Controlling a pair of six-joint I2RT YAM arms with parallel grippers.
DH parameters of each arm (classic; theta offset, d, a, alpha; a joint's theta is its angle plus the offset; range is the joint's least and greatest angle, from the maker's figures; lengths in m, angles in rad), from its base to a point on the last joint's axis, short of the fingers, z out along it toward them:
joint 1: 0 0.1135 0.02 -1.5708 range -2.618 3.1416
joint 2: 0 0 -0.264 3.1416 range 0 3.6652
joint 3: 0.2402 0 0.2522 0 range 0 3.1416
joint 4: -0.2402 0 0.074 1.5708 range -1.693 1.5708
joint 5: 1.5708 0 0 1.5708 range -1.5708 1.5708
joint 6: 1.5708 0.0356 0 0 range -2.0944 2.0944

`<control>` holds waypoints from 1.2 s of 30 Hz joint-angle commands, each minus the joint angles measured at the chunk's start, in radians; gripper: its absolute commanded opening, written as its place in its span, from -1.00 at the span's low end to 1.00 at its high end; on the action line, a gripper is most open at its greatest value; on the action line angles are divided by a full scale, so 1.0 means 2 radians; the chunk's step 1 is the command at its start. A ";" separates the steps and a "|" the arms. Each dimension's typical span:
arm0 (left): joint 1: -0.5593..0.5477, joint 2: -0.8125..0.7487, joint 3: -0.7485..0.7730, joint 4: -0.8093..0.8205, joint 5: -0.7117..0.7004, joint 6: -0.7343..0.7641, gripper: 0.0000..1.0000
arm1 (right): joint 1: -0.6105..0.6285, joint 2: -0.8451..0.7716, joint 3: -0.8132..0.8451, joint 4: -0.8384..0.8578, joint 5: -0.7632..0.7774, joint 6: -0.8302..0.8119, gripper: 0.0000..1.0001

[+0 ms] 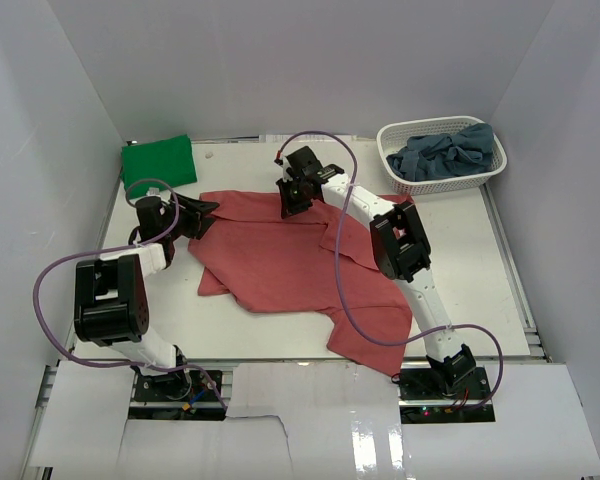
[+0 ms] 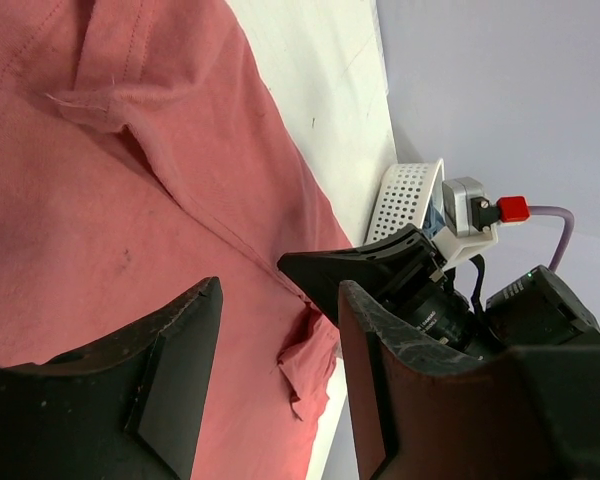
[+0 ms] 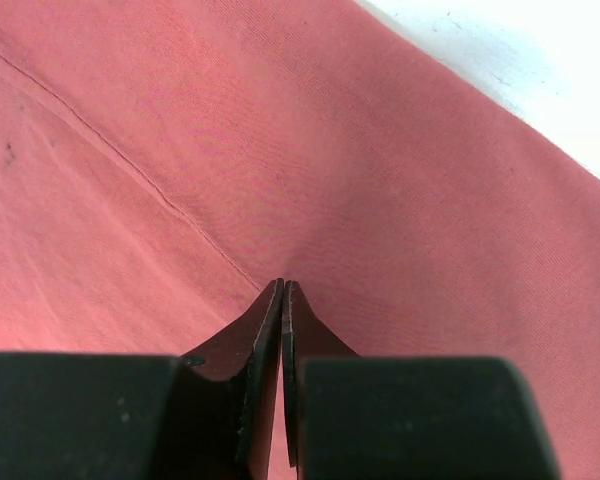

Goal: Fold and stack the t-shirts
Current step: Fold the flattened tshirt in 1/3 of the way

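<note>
The salmon-red t-shirt (image 1: 290,265) lies open and rumpled on the table (image 1: 460,260), its longest run slanting from the near right corner, close to the right arm's base, up to the far left; nearly all of that cloth lies on the near side of both claws, towards the bases.

The left gripper (image 1: 202,216) sits at the shirt's far left corner with its jaws apart and nothing between them; in its wrist view the red cloth (image 2: 100,180) spreads below and ahead of its tips (image 2: 278,300).

Further in and to the right, the right gripper (image 1: 294,208) points down on the shirt's far edge; its wrist view shows the two fingers (image 3: 282,285) pressed together with their tips at the cloth (image 3: 380,180); whether a pinch of fabric is caught between them I cannot tell; bare table shows just beyond the hem on its far side.

So the right arm is the one already at the far edge, the left is placed for the matching corner, and my guess is that the fold runs from there towards the bases.

Beyond the left claw lies a folded green t-shirt (image 1: 158,163); beyond and to the right of the right claw, grey-blue t-shirts (image 1: 450,150) fill a white basket (image 1: 435,185).
</note>
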State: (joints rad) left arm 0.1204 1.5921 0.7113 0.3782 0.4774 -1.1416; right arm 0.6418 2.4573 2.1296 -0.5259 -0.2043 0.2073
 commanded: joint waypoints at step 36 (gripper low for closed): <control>-0.051 0.143 0.012 0.186 -0.128 -0.004 0.24 | -0.003 -0.025 -0.063 0.025 0.008 -0.003 -0.85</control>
State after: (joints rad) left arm 0.0185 1.8687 0.7139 0.6914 0.2493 -1.1599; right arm 0.6388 2.4332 2.0308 -0.4526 -0.2085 0.2165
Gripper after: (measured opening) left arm 0.620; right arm 0.078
